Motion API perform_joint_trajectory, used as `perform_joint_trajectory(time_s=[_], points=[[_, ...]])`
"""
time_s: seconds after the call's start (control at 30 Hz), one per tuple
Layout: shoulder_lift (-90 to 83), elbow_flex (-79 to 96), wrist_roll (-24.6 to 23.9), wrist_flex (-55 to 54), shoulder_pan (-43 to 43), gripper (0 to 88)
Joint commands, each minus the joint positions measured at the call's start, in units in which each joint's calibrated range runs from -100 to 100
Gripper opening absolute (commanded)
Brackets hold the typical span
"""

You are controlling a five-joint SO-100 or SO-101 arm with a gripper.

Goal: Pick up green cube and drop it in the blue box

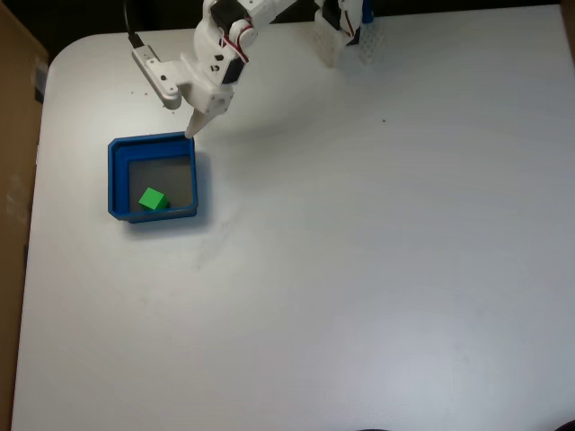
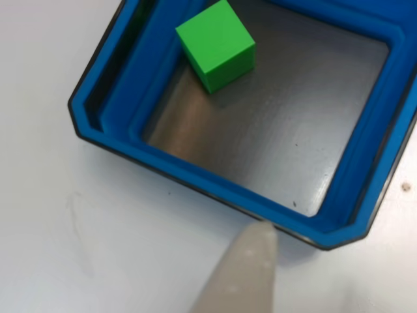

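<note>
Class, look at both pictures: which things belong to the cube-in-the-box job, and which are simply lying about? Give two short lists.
Part of the job:
- green cube, lying on the box floor
- blue box
- gripper, over the box's far right corner in the fixed view

Just there:
- white table
- brown cardboard at the left edge

White table (image 1: 359, 269) under blue box (image 1: 118, 180)
</note>
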Motion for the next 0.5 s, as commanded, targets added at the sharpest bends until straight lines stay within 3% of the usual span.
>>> perform_joint_trajectory(time_s=[0.0, 0.23, 0.47], points=[[-13.9, 7.0, 0.05, -0.74, -0.76, 29.8], [-31.62, 19.46, 0.15, -0.99, -4.59, 28.7], [-48.33, 30.21, 0.15, -0.82, -5.89, 20.1]])
